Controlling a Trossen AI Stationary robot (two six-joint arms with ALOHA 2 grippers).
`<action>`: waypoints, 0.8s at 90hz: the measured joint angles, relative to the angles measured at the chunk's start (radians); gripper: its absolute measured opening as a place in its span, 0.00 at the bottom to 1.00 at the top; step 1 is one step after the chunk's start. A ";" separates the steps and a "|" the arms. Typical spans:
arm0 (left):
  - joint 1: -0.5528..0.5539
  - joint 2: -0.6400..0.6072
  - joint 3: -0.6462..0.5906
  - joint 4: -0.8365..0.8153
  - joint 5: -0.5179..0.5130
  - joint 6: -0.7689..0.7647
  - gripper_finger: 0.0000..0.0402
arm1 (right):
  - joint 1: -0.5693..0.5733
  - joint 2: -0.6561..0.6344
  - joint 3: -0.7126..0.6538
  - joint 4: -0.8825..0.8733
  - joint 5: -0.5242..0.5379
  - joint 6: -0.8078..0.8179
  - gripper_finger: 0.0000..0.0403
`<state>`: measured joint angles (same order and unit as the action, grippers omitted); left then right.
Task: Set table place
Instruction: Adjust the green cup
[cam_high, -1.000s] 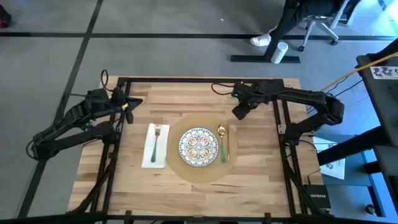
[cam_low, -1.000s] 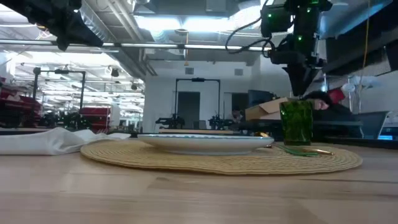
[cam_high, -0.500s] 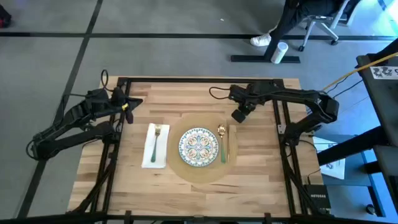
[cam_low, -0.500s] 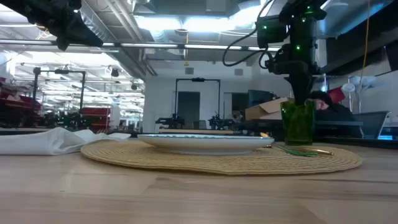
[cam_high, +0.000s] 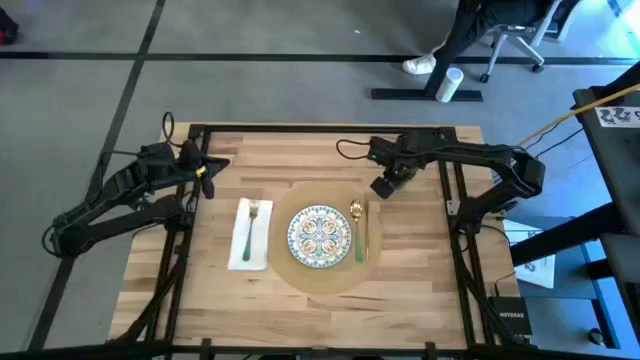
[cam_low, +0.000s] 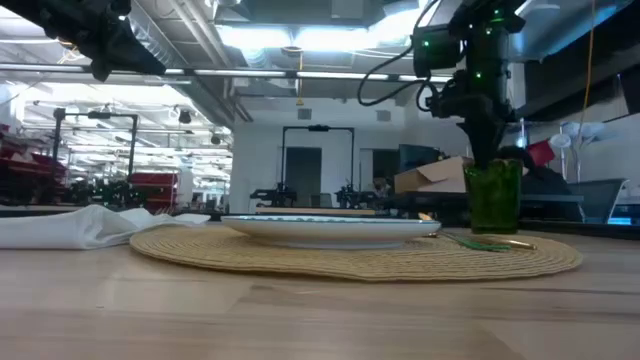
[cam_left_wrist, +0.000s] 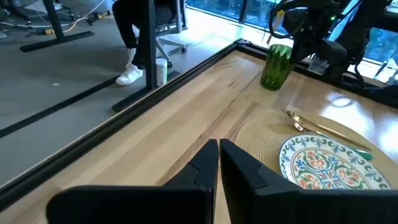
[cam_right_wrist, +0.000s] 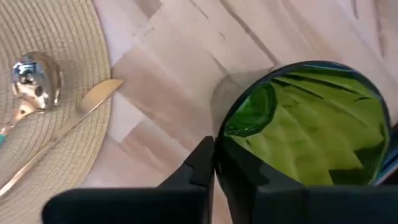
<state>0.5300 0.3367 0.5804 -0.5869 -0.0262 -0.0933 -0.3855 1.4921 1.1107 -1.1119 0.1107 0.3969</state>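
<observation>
On the wooden table (cam_high: 300, 150) lies the round tan placemat (cam_high: 322, 282), with a patterned plate (cam_high: 318, 233) resting on it. A spoon (cam_high: 356, 226) and a knife (cam_high: 367, 232) lie to the plate's right. Left of the mat, a fork (cam_high: 250, 226) lies on a white napkin (cam_high: 250, 255). A green glass (cam_low: 492, 197) stands upright just beyond the mat's far right edge. My right gripper (cam_high: 383, 185) is shut on it. My left gripper (cam_high: 210, 168) hovers shut near the table's far left corner. My right gripper pinches the glass's wall at the rim (cam_right_wrist: 216, 138), one finger (cam_right_wrist: 249, 177) inside the glass and one (cam_right_wrist: 199, 165) outside. The fingers come from above, pointing down. The glass stays upright; its foot still rests on the table.
Bare wood lies left of the napkin and along the far and near edges. A black metal frame (cam_high: 330, 128) borders the table. Beyond the far edge a person (cam_high: 470, 30) sits on a wheeled chair.
My right gripper has come down onto the glass's rim, one finger going into the glass. The glass has then shifted a little toward the table's right edge, still upright.
</observation>
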 joint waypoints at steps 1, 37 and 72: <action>0.000 0.000 0.000 0.000 0.000 0.000 0.00 | 0.000 0.000 0.000 0.001 -0.002 0.000 0.02; 0.000 0.000 0.000 0.000 0.000 0.000 0.00 | 0.008 0.000 0.002 0.070 -0.095 0.018 0.02; 0.000 0.000 0.000 0.001 0.000 0.000 0.00 | 0.081 0.000 0.062 0.118 -0.100 0.029 0.02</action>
<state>0.5300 0.3367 0.5804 -0.5859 -0.0261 -0.0935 -0.3049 1.4925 1.1726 -0.9942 0.0112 0.4255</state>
